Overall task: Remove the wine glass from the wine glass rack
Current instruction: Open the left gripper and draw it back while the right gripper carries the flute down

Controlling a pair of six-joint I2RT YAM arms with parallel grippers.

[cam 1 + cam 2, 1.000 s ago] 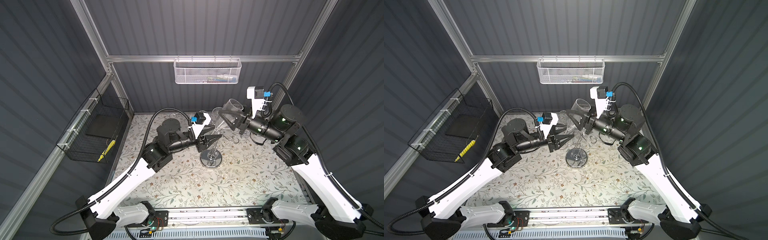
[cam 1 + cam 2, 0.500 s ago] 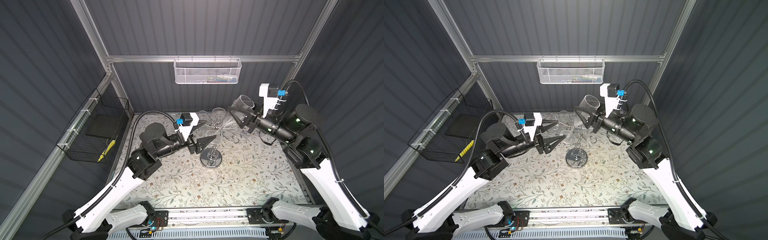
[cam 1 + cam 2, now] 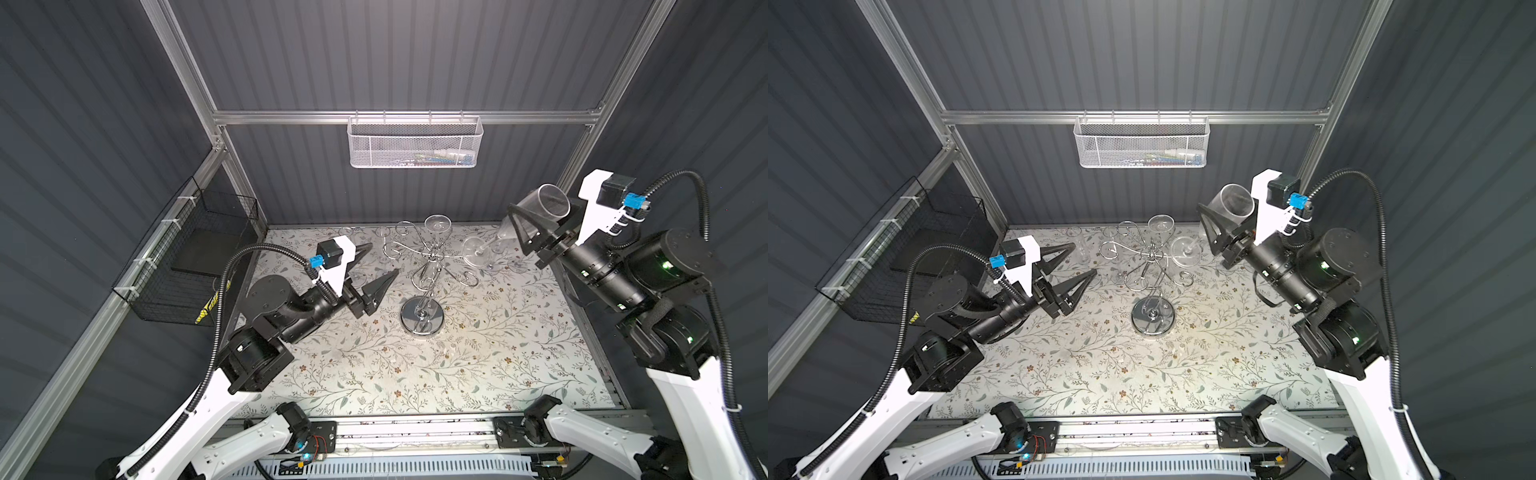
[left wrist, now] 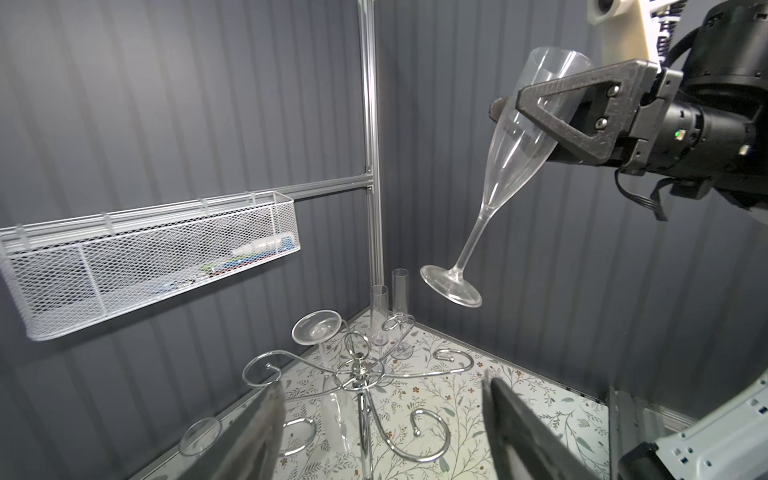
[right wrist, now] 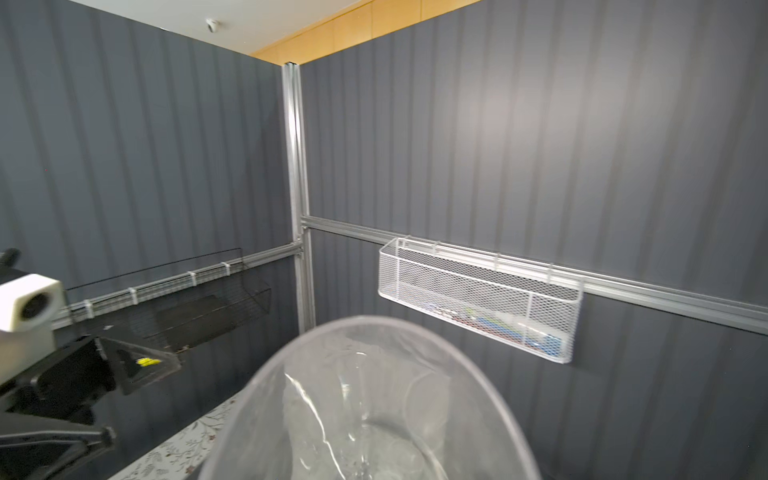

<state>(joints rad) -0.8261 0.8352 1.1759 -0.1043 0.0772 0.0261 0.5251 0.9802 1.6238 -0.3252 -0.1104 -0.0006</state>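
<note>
Clear plastic flute-shaped wine glass [image 4: 505, 166] is held clamped by its bowl in right gripper [image 4: 507, 106], tilted, clear above and beside shiny chrome wire rack [image 3: 405, 320]. Beside rack, left gripper [image 3: 382, 259] is spread open and empty. Risk judged: smooth tapered bowl could be slipped through jaws and dropped onto rack.

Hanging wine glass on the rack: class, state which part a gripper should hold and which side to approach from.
Probably the bowl, below a scroll arm of the rack: the hanging wine glass is foot-up, stem in the curl. Approach level, beneath the arms, from outside.
</note>
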